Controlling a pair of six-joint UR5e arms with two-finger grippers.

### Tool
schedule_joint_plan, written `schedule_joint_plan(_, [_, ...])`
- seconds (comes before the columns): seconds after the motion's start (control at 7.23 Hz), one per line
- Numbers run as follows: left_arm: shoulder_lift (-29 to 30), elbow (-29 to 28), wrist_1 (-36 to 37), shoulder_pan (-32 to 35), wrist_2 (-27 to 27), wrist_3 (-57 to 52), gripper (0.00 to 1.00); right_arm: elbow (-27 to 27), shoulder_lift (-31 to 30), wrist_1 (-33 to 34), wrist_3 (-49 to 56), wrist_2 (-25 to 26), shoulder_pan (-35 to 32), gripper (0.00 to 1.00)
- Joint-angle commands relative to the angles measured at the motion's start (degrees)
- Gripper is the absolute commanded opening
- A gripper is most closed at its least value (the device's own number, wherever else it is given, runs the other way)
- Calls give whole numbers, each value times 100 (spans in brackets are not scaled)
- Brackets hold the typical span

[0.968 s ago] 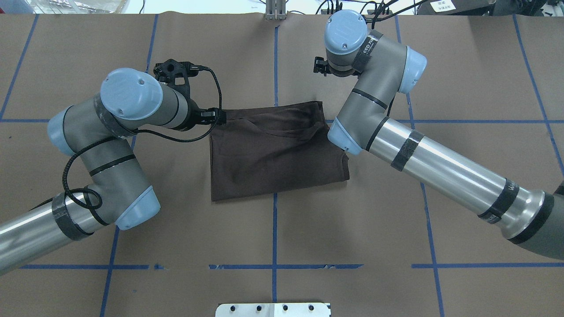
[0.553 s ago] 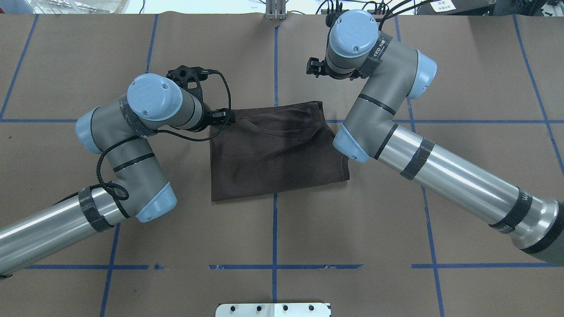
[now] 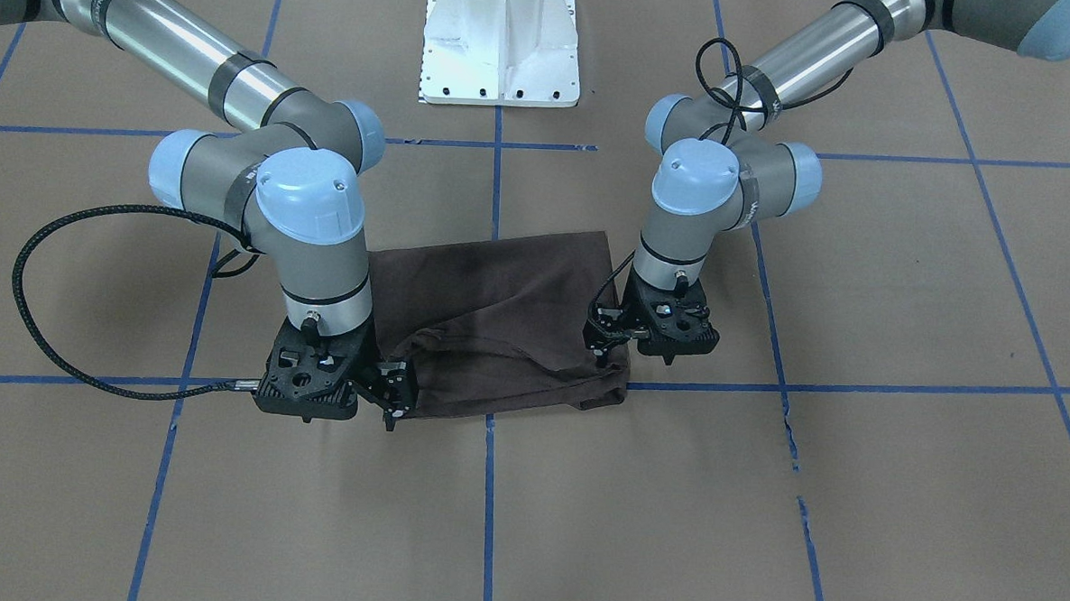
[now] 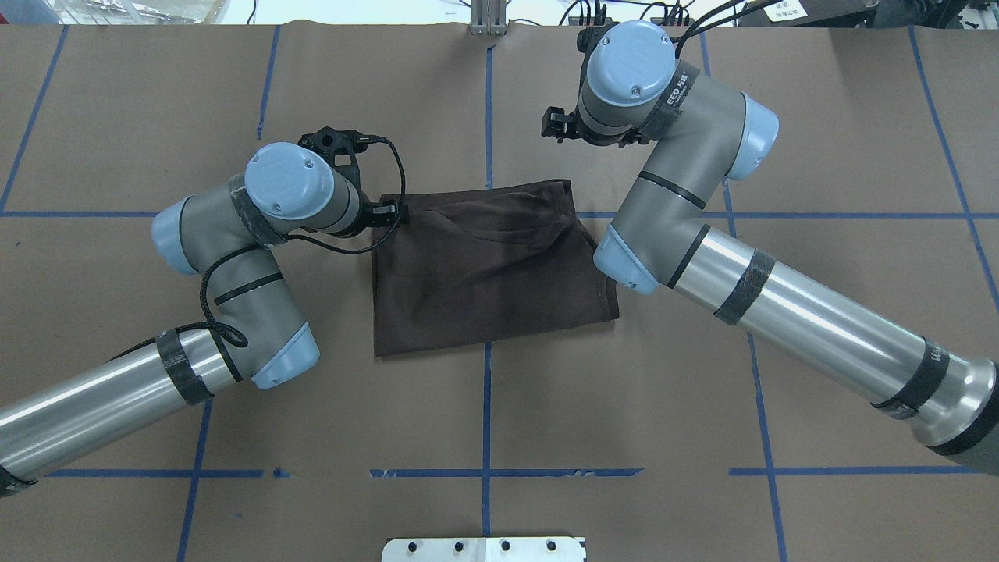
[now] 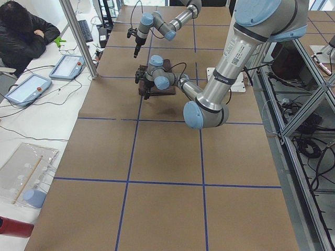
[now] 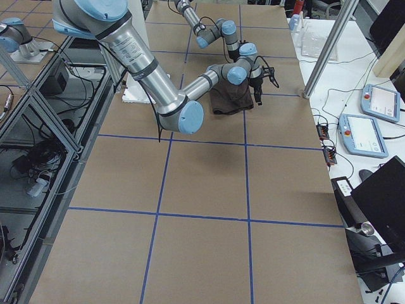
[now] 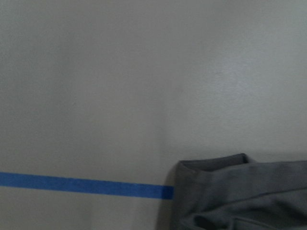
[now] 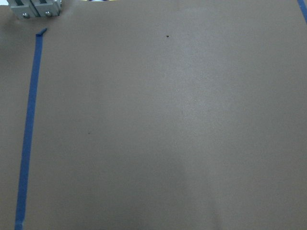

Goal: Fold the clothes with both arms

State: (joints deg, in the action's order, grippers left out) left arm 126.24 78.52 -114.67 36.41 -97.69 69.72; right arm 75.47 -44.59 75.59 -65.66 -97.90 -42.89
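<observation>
Brown-papered table (image 4: 484, 421) is crossed by blue tape. Dark T-shirt (image 4: 484, 273) is laid folded at centre. Left gripper (image 4: 389, 212) is held at its far left corner. Right gripper (image 4: 551, 125) is held aloft beyond the far edge. Finger spacing is wide for both.

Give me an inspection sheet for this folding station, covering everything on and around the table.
Surface: brown paper table cover with a blue tape grid.
Job's things: dark brown T-shirt, folded to a rough rectangle, with loose folds along its far edge.
Clutter: nothing seen.
Grippers: black two-finger left gripper at the shirt's far left corner; black right gripper beyond the far edge, off the cloth; jaws wide open on both.
Cables: black braided cable loops wide beside the right wrist.
Surroundings: white metal pedestal; seated person at a side desk with touchscreen pendants.
</observation>
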Motion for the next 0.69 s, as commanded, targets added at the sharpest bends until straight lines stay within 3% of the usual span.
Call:
schedule_joint_plan(0.0, [128,-389,-55,181,294,-413,100,2,-14,0,9,-1,8,100])
schedule_joint_plan(0.55, [137,-417,-64,745,146,-926,100,11,-23,-17,44,-27,8,100])
